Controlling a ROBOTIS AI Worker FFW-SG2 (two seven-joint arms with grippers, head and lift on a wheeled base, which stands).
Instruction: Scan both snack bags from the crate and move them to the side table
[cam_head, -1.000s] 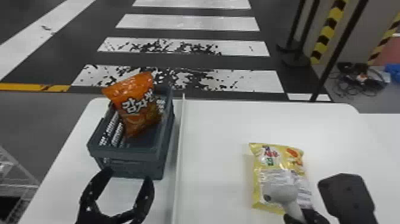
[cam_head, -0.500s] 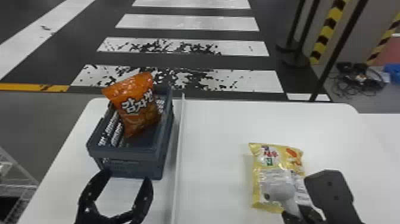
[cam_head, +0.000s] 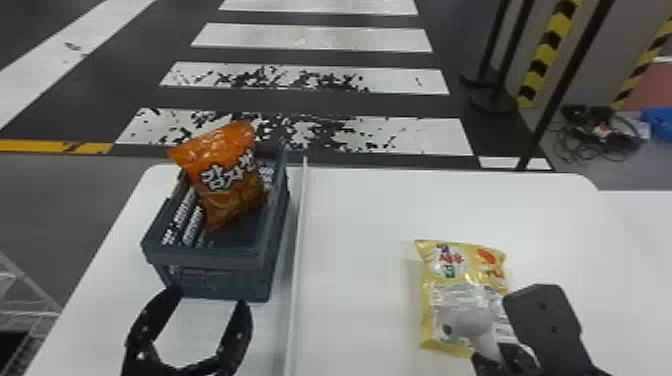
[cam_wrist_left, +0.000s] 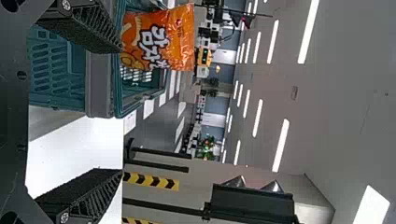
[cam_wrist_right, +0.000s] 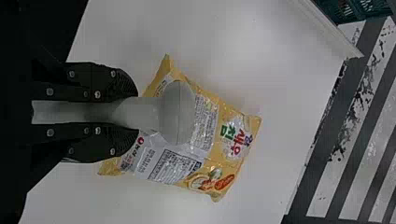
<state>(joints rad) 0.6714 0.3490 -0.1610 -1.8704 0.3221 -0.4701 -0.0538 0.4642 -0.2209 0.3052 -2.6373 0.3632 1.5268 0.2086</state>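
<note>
Bag (cam_head: 225, 175) in crate (cam_head: 205, 257), left; second bag (cam_head: 450, 265) right, on table (cam_head: 360, 225)

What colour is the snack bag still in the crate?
Orange; the snack bag shows best in the head view.

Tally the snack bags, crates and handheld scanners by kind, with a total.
Snack bags: 2 (orange bag in the crate, yellow bag lying to the crate's right)
Crates: 1
Handheld scanners: 1 (grey scanner in the right gripper)
Total: 4
</note>
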